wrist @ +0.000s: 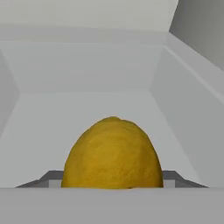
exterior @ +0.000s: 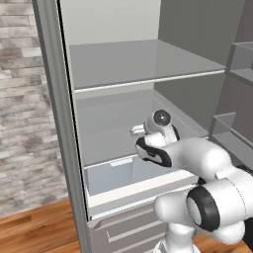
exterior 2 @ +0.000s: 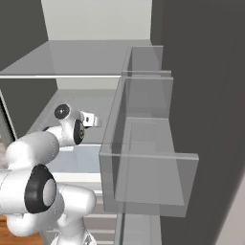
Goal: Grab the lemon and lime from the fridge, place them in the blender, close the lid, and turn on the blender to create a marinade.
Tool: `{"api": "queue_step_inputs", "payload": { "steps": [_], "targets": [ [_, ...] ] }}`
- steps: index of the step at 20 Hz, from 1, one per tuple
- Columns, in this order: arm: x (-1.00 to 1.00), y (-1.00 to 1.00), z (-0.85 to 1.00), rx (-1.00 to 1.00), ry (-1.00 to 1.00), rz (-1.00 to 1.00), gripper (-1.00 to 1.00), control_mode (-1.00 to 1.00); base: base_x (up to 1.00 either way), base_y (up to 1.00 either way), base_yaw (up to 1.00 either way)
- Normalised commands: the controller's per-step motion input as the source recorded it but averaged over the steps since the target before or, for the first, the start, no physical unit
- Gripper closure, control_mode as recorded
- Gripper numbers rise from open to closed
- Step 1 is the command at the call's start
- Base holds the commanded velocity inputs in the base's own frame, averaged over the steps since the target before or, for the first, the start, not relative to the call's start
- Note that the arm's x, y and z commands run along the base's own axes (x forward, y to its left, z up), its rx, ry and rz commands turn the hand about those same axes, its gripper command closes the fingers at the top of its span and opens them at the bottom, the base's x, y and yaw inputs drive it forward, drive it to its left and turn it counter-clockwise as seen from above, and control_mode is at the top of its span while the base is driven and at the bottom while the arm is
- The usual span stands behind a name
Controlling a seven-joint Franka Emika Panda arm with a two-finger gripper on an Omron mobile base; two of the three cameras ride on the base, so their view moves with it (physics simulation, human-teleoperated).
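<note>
With the lemon (wrist: 113, 153) seated between the wide-set fingers (wrist: 175, 178) inside the fridge (exterior: 54, 123), contact cannot be told; closure should be confirmed before lifting.

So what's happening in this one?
The white arm is reaching into the open fridge, its gripper down over a translucent drawer. In the hand view the lemon sits right between the fingertips, which stand wide on either side of it. Whether it's actually gripped can't be told.
</note>
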Motion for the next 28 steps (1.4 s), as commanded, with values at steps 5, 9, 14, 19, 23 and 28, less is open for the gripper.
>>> {"api": "queue_step_inputs", "payload": {
  "steps": [5,9,14,19,23,28],
  "targets": [
    [-1.0,0.0,0.93,0.04,-0.01,-0.05,1.0,-1.0,0.0,0.0,0.0],
    [-1.0,-0.01,1.0,0.1,0.06,-0.02,1.0,-1.0,0.0,0.0,0.0],
    [-1.0,-0.07,1.0,0.17,0.15,0.0,1.0,-1.0,0.0,0.0,0.0],
    [-0.92,-0.08,0.68,0.1,0.1,0.0,1.0,-1.0,0.0,0.0,0.0],
    [-0.45,0.06,0.0,0.0,0.01,0.01,1.0,-1.0,0.0,0.0,0.0],
    [-0.36,0.01,0.0,0.0,-0.03,0.0,1.0,1.0,-0.6,0.13,0.07]
  ]
}}
